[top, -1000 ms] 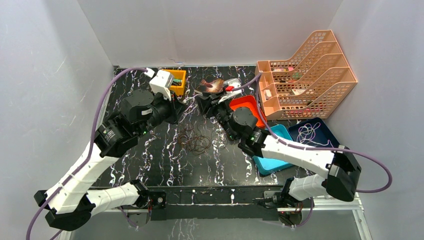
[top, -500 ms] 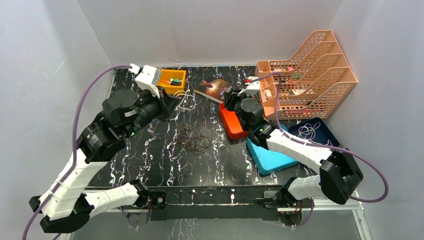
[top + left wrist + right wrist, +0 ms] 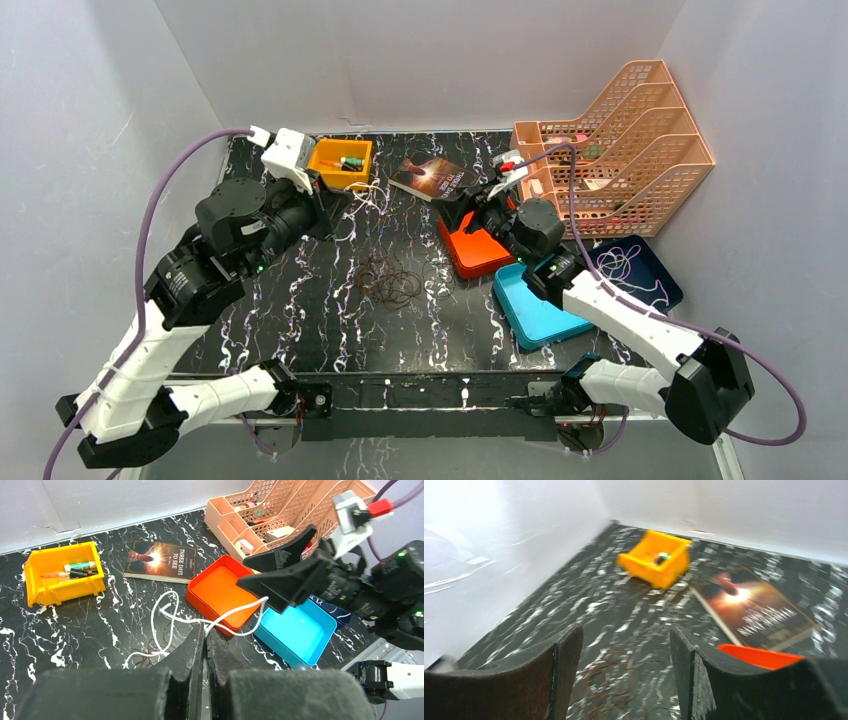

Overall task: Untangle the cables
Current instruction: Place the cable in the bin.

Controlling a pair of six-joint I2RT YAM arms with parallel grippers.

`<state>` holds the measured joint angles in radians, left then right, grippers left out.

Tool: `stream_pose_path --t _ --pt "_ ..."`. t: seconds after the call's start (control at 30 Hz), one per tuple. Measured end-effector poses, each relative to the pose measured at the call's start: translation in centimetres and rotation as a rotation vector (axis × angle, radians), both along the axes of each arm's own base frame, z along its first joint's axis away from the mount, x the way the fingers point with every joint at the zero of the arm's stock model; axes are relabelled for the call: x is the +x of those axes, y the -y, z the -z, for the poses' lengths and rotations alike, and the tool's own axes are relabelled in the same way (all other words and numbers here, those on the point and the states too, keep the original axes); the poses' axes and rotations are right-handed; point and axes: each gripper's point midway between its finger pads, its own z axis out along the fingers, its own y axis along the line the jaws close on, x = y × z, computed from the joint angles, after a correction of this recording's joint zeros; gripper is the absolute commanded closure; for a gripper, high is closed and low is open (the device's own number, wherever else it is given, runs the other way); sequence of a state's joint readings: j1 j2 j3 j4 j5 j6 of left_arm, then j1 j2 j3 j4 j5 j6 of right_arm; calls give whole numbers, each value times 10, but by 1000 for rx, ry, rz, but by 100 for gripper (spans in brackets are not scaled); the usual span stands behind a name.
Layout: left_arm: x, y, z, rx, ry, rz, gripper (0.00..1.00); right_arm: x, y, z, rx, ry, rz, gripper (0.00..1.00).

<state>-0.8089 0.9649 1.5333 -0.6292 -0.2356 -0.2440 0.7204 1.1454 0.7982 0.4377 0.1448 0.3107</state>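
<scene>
The left jaws are seen pressed together on the white cord toward the far left corner of the table, near the yellow bin. From their tips the cord is strung across toward the right jaws. These are held apart with nothing between them, over the orange tray right of the table's middle; whether the cord touches them cannot be told. Another stretch of the cord hangs looped in the air, well above the table and the brown tangle. The tangle is spread in loose coils at the middle of the table, apart from both arms. A book is laid at the far edge between bin and orange tray. A teal tray is set beside the orange one toward the near right corner. A second pale cord is coiled in the blue tray at the right edge. A rack is stood in the far right corner.
</scene>
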Motion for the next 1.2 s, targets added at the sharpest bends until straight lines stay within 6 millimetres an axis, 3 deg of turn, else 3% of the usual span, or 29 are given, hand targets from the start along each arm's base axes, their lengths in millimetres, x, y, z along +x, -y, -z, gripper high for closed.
stream_pose_path --t 0.3,0.6,0.73,0.9,1.2 --pt "9 17 19 35 -46 29 100 -81 -45 -64 133 157 -508 21" --pt "13 32 39 62 -88 69 100 -112 -54 -116 224 268 -684 22" --pt "13 39 39 57 -91 95 100 -109 -59 -119 233 261 -702 24" --pt "11 47 40 49 -96 134 100 -98 -66 -103 214 216 -687 30" --pt "9 58 50 58 -124 187 100 -90 -71 -94 187 189 -674 71"
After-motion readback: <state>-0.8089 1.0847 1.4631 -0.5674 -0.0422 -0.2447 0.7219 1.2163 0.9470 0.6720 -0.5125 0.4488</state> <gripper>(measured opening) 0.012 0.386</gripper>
